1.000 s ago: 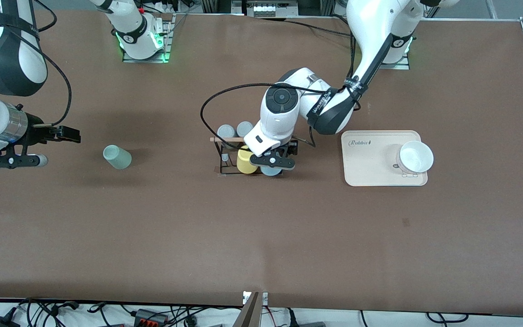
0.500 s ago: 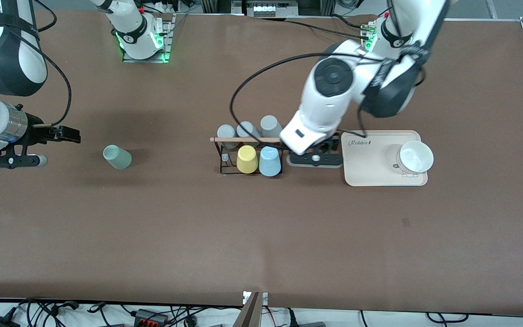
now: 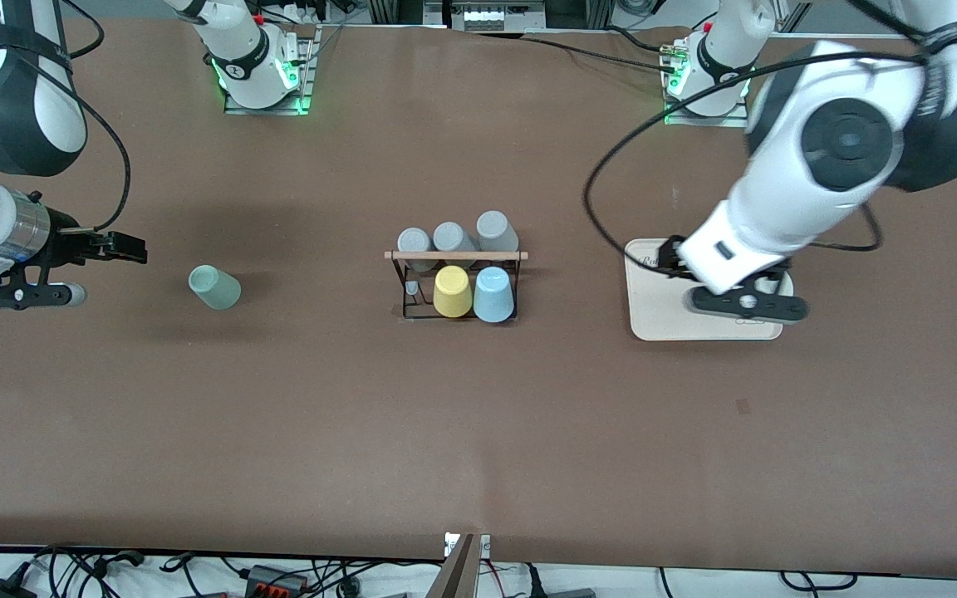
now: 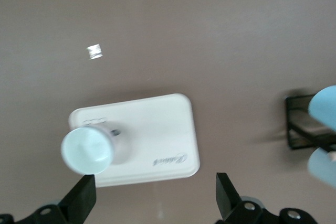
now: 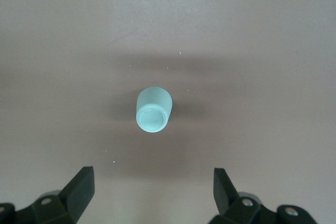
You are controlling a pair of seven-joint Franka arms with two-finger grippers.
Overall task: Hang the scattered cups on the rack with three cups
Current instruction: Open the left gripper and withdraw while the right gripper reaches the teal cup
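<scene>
- Rack stands mid-table: black wire frame, light wooden rod across its top.
- Light blue cup sits upside down on the rack, in the row nearer the front camera, at the left arm's end of that row. Edge of it also shows in the left wrist view.
- Yellow cup is just beside the blue one, same row, also upside down.
- Three grey cups fill the farther row of the rack.
- Sage green cup stands alone on the bare table, well apart from the rack, toward the right arm's end. Right wrist view shows it upside down, base up, touching nothing.
- Left gripper hangs over the beige tray, fingers spread wide, holding nothing. Left wrist view shows both finger tips apart with the tray and white bowl between them.
- White bowl rests on the tray; in the front view the left arm covers most of it.
- Right gripper hovers over the table near the right arm's end, beside the green cup, not touching it. Fingers released, wide apart in the right wrist view; cup lies clear of them.
</scene>
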